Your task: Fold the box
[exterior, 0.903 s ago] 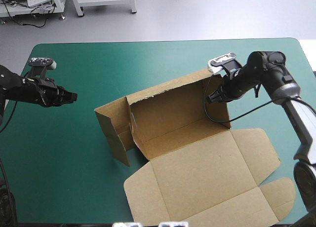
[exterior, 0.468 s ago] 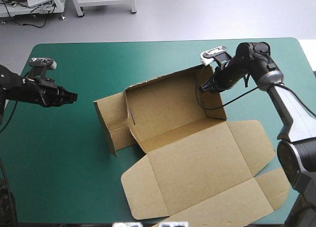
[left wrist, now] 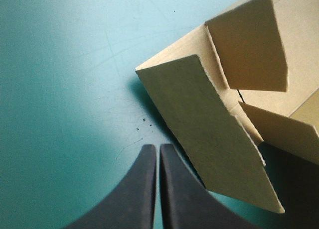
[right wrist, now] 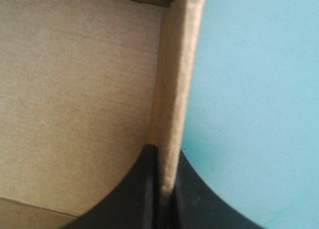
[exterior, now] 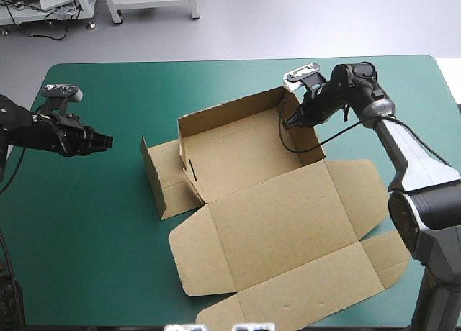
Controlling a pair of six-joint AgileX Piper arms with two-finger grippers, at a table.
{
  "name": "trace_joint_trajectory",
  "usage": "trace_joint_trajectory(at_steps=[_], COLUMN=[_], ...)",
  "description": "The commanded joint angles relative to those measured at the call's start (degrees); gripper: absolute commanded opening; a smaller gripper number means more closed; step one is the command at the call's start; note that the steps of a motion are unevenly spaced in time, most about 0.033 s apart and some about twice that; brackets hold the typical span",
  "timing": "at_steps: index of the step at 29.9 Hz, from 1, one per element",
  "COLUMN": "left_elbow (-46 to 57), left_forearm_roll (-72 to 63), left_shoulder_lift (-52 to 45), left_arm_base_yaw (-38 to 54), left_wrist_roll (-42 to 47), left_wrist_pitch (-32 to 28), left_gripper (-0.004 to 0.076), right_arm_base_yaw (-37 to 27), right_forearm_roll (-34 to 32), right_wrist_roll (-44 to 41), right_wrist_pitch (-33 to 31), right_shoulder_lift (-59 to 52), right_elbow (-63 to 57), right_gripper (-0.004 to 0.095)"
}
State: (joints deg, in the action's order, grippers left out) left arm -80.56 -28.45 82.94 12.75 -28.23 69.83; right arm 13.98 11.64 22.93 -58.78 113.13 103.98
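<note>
1. The box (exterior: 266,201) sits on the bench (exterior: 94,223), half built: its back and right walls stand, and the lid lies flat.
2. The right jaws pinch the right wall's top edge.
3. The left jaws, pressed together and empty, hover well to the left of the box.
4. The left wall looks untucked, so I'd judge plenty remains.

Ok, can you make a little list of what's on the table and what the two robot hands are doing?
table: teal-green cover
box: brown, open, back wall up, lid lying flat toward the near edge
right gripper: shut on the right wall of the box, at its top edge
left gripper: shut, holding nothing, over the table to the left of the box, not touching it
left flap: leaning outward, not tucked in
</note>
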Motion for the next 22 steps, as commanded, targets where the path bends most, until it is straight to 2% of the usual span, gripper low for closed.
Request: trace_joint_trajectory(at_steps=[1,11,15,22], left_elbow=[-1.48,-1.48,-1.48,-1.48], left_forearm_roll=[-2.60,-2.60,-2.60,-2.60], left_shoulder_lift=[-1.68,-1.68,-1.68,-1.68], left_arm_base_yaw=[0.21,0.21,0.21,0.21], left_wrist_roll=[0.01,0.01,0.01,0.01], left_wrist_pitch=[-1.16,-1.16,-1.16,-1.38], left_gripper=[0.0013,0.0013,0.0012,0.0012], right_arm_base_yaw=[-0.30,-0.30,-0.30,-0.30], right_forearm_roll=[-5.68,-8.18,-7.95,-8.66], right_wrist_roll=[3.10,3.33,1.70,0.46], right_wrist_pitch=[0.58,4.35,6.99,6.29], right_shoulder_lift=[-0.91,0.59,0.59,0.10], right_elbow=[0.72,0.72,0.72,0.80], right_gripper=[0.0004,0.0323,0.0337,0.0337])
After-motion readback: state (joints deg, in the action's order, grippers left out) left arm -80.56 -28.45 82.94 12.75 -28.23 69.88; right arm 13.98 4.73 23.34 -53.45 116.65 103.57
